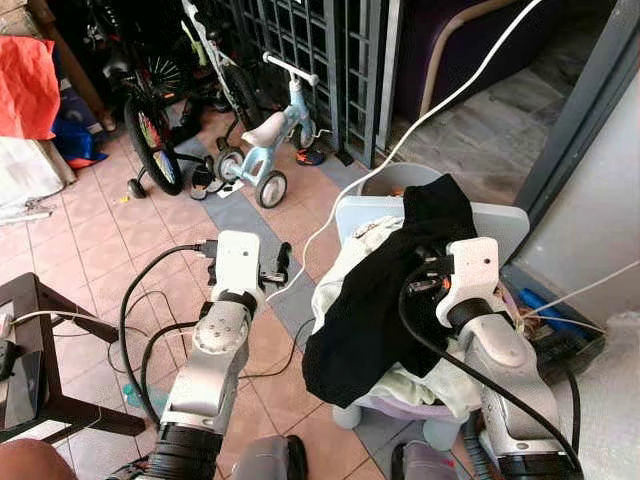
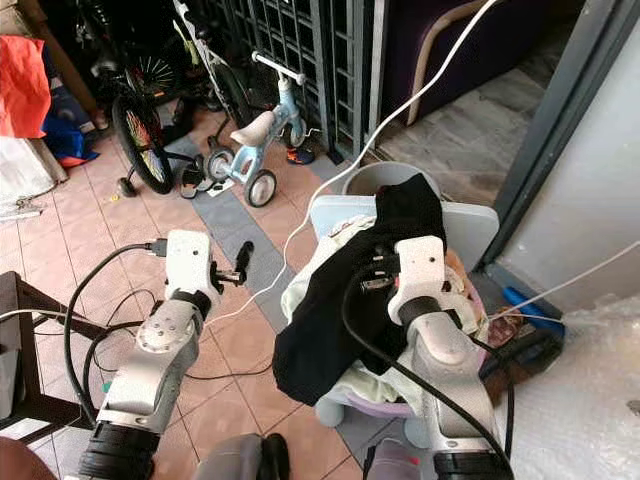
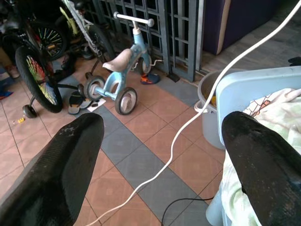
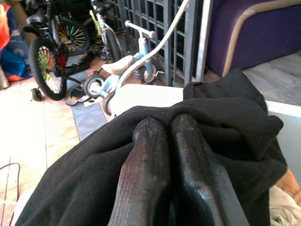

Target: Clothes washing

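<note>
Black garment (image 1: 370,310) — a soft, matte, heavily creased piece of dark cloth — lies draped over a heap of pale laundry (image 1: 420,385) piled on a light blue-grey plastic chair (image 1: 500,222). One end of the garment rises over the chair's backrest; the other hangs down the heap's front toward the tiled floor (image 1: 110,240). The pale cloth beneath shows white with a faint check pattern at its edge.

Right gripper (image 4: 162,129): fingers pressed together side by side, tips buried in a fold of the black garment, cloth bunched up around them. From the head cameras the right wrist sits on top of the pile, just below the backrest.

Left gripper (image 3: 164,136): fingers (image 3: 61,160) spread wide apart, nothing between them — held in the air to the left of the chair, above the floor.

A white cable (image 1: 440,100) runs across the floor and up past the chair. Behind the chair stands a grey bucket (image 3: 207,101). Further back, by a dark metal gate (image 1: 320,50), a pale blue tricycle (image 1: 265,140) and a black bicycle (image 1: 150,130).
</note>
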Robot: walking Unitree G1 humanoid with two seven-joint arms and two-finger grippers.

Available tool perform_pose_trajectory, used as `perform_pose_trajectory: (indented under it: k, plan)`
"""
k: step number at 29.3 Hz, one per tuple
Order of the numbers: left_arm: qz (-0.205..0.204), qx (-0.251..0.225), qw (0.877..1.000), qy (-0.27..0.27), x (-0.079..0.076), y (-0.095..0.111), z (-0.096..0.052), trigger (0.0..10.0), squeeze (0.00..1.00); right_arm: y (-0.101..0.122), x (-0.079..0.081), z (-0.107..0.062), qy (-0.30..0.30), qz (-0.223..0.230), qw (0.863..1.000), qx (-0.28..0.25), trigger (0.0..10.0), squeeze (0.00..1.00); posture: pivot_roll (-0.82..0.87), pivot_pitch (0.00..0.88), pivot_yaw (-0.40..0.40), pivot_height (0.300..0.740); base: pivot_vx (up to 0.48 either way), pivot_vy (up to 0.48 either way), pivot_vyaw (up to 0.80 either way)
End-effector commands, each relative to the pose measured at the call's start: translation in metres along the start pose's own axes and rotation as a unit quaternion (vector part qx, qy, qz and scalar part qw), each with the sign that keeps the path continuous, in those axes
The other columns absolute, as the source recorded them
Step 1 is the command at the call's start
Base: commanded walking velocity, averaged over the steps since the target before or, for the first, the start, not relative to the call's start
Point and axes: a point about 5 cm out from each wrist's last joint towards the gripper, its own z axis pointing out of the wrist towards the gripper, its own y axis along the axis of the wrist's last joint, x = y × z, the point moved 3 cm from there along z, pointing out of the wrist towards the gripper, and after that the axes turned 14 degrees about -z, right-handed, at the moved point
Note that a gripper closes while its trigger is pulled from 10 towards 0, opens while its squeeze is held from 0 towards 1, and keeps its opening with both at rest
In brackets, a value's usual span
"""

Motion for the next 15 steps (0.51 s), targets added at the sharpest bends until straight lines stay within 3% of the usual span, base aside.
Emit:
perform_pose_trajectory:
  k: [1,5,9,15]
  plan:
    - [-0.003,-0.020,1.000,0.009,0.008,0.010,-0.003,10.0,0.00,0.015,-0.006,-0.003,-0.035,-0.006,0.999,-0.029,10.0,0.00,-0.04,0.034,0.047,0.740,0.000,0.000,0.00]
    - [-0.010,-0.027,0.999,0.016,0.013,0.013,-0.009,10.0,0.00,0.012,-0.012,-0.005,-0.064,0.001,0.998,-0.021,10.0,0.00,-0.03,0.028,0.008,0.740,0.000,0.000,0.00]
    - [-0.023,-0.046,0.998,0.037,0.014,0.018,-0.013,10.0,0.00,0.012,-0.009,0.003,-0.050,-0.010,0.998,-0.024,10.0,0.00,0.01,0.042,-0.026,0.740,0.000,0.000,0.00]
    - [-0.022,-0.046,0.998,0.047,0.018,0.016,-0.015,10.0,0.00,0.015,0.001,0.009,-0.046,-0.005,0.999,-0.028,10.0,0.00,0.02,0.037,0.011,0.740,0.000,0.000,0.00]
